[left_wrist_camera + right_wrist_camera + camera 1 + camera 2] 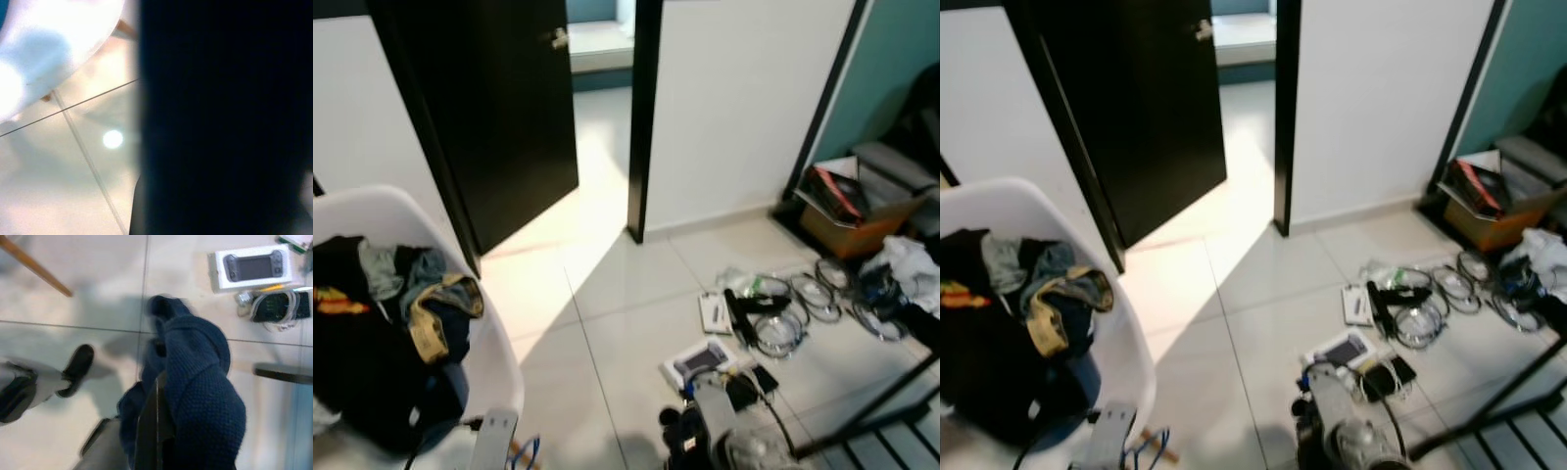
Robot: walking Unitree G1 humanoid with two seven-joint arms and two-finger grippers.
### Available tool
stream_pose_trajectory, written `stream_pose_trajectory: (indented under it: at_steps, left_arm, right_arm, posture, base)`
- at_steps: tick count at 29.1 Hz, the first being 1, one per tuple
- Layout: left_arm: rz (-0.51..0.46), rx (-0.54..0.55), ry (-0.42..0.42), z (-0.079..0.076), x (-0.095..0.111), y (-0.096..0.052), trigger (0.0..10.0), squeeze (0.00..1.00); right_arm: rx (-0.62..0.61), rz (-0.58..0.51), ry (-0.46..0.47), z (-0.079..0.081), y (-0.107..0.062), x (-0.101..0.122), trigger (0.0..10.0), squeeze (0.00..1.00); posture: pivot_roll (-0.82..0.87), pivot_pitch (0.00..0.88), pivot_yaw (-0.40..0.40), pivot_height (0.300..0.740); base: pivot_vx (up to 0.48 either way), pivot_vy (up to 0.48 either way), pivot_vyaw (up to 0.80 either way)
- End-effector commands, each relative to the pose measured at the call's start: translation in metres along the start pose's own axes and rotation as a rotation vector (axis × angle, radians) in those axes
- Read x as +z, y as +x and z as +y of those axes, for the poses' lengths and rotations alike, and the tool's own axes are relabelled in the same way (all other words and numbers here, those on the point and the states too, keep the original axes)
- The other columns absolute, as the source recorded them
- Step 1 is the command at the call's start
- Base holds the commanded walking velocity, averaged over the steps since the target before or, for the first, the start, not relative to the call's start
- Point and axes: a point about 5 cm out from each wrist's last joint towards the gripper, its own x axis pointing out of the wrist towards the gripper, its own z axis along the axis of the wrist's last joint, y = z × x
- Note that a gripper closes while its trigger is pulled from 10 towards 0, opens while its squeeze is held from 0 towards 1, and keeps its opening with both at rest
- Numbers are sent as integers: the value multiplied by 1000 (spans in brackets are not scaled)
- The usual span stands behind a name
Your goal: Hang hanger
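Observation:
In the right wrist view my right gripper (154, 428) hangs low over the tiled floor, its black fingers closed together on a dark blue knitted garment (200, 391) that drapes over them. From the head, the silver right arm (1342, 426) shows at the bottom edge. I can make out no hanger. My left arm (494, 441) hangs beside a white chair (499, 357). A broad dark shape (220, 117) blocks much of the left wrist view, with the chair's seat (54, 44) beyond it.
The chair holds a heap of dark clothes (391, 323). A black door (489, 108) stands open ahead. Cables (793, 313), a white box with a handheld console (252, 268) and a cardboard box (857, 220) litter the right floor. Black bars (876, 411) cross the bottom right.

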Motion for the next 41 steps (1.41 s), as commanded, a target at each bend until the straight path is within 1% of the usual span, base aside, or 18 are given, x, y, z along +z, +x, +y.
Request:
stream_pose_trajectory:
  at_steps: [1, 6, 10, 21, 29, 31, 35, 37, 39, 40, 41]
  left_arm:
    - [20, 8, 10, 4, -5, -1, 10000, 0]
    - [12, 6, 1, 4, -5, -1, 10000, 0]
    - [11, 7, -9, 4, -6, -1, 10000, 0]
    - [4, -3, -4, 5, -5, -1, 10000, 0]
    - [-14, -3, -20, 5, -4, -1, 10000, 0]
    - [-26, -1, -32, 5, -4, -1, 10000, 0]
    - [-29, -1, -35, 5, -4, -1, 10000, 0]
    - [-34, 1, -43, 4, -4, -1, 10000, 0]
    - [-34, 1, -43, 4, -4, -1, 10000, 0]
    - [-35, 1, -45, 4, -4, -1, 10000, 0]
    - [-40, 0, -51, 3, -4, -1, 10000, 0]
  right_arm:
    - [18, -9, -6, 5, 1, 1, 10000, 0]
    - [21, -7, -7, 5, 1, 1, 10000, 0]
    - [30, -8, -9, 6, 1, 0, 10000, 0]
    - [47, -10, -35, 7, 1, 0, 10000, 0]
    - [54, -30, -72, 7, 1, 3, 10000, 0]
    - [50, -50, -76, 5, 0, 5, 10000, 0]
    - [49, -55, -76, 5, 0, 6, 10000, 0]
    - [37, -104, -66, -3, -2, 14, 10000, 0]
    - [37, -104, -66, -3, -2, 14, 10000, 0]
    - [34, -119, -64, -5, -2, 16, 10000, 0]
    - [25, -149, -73, -12, -4, 22, 10000, 0]
  posture:
    - [-3, 0, -38, 740]
    - [-4, 0, -36, 740]
    - [-6, 0, -31, 740]
    - [-4, 0, -27, 740]
    - [-2, 0, -27, 740]
    - [4, 0, -29, 740]
    - [4, 0, -29, 740]
    - [2, 0, -31, 740]
    - [2, 0, -31, 740]
    - [2, 0, -31, 740]
    - [-1, 0, -32, 740]
  base:
    - [-360, 0, 769]
    - [-331, 0, 769]
    - [0, 0, 769]
    - [0, 0, 770]
    - [0, 0, 771]
    - [0, 0, 775]
    - [0, 0, 775]
    - [0, 0, 769]
    - [0, 0, 769]
    - [0, 0, 769]
    - [0, 0, 769]
